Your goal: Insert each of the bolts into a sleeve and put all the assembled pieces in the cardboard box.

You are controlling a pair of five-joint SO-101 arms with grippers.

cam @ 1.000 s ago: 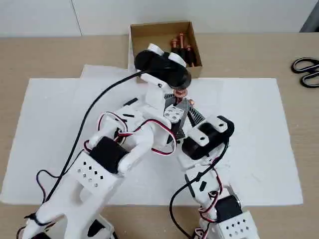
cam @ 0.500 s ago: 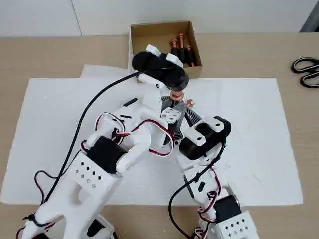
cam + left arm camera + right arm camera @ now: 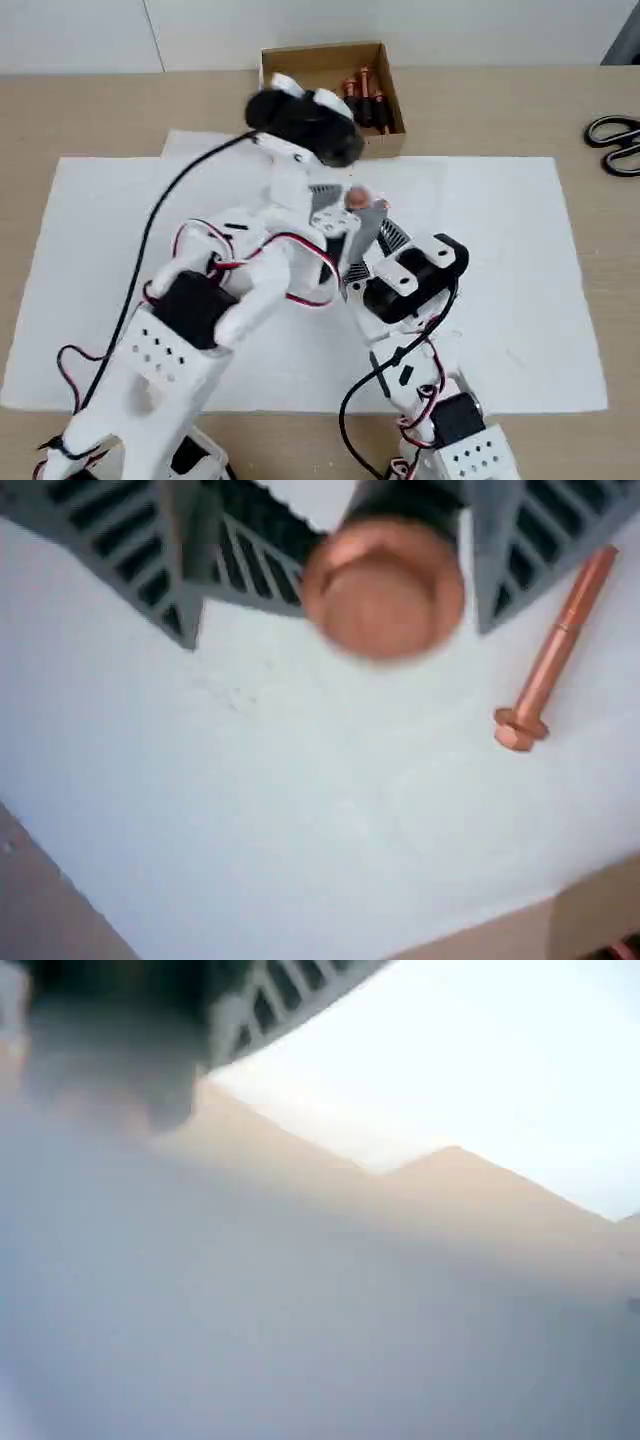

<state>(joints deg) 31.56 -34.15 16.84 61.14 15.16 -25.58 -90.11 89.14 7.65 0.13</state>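
My left gripper (image 3: pixel 330 550) is open around a black sleeve (image 3: pixel 405 495) with a copper bolt head (image 3: pixel 383 595) showing at its end. In the high view this piece (image 3: pixel 355 197) hangs over the white paper, just in front of the cardboard box (image 3: pixel 300 62). A loose copper bolt (image 3: pixel 550 665) lies on the paper beside it. My right gripper (image 3: pixel 385 235) holds the piece from the near right. Several assembled pieces (image 3: pixel 365 95) lie in the box's right half.
A large white paper sheet (image 3: pixel 500 250) covers the middle of the wooden table. Black scissors (image 3: pixel 615 140) lie at the far right edge. Both arms' bodies and cables crowd the near centre.
The left arm has swung left and lifted slightly, leaving the bolt and sleeve in the right gripper. The right arm has hardly moved.
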